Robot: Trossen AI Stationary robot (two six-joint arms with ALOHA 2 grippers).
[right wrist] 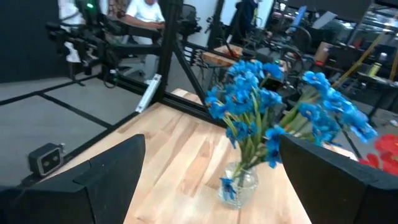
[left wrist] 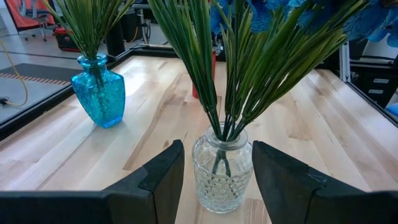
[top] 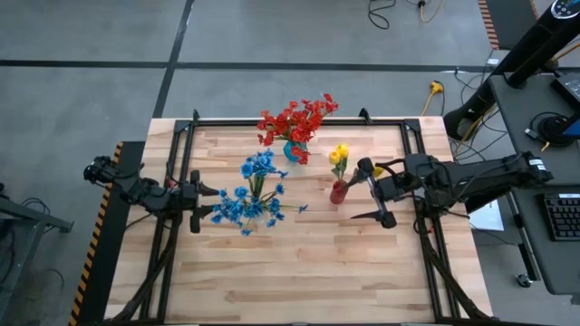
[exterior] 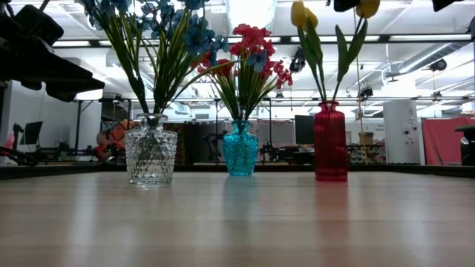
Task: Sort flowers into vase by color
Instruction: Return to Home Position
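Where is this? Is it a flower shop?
Probably a robot lab or workshop, not a shop: the wooden table sits in a black metal frame, cables trail over the grey floor, and a keyboard lies on a desk alongside.

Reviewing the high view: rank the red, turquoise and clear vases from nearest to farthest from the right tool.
1. Red glass vase holding yellow flowers: right beside the right tool, on its left in the picture.
2. Turquoise glass vase holding red flowers: farther left, toward the picture's top.
3. Clear patterned glass vase holding blue flowers: farthest, by the left tool.
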